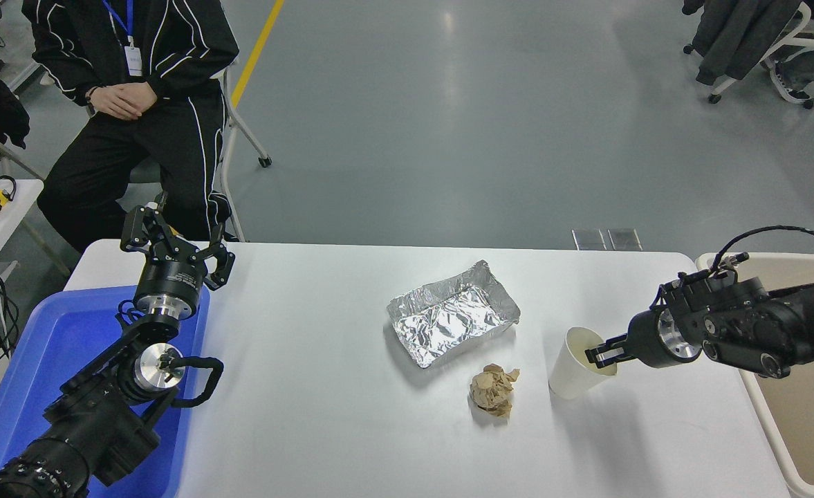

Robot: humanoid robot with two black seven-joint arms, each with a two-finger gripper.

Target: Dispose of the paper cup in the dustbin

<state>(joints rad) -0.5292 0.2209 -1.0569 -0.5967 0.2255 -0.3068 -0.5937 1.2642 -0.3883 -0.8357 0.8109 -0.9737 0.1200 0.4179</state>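
Note:
The white paper cup (571,373) stands right of the table's middle, tilted with its cream mouth turned toward the right. My right gripper (599,354) comes in from the right, and its fingers are closed on the near-right part of the cup's rim, one tip inside the mouth. The beige dustbin (811,429) stands off the table's right edge, partly under my right arm. My left gripper (178,238) is parked open at the lower left.
A crinkled silver foil tray (451,312) lies in the table's middle. A crumpled brown paper wad (493,391) lies just left of the cup. A blue tub (40,360) sits under my left arm. A person (130,90) sits at the far left.

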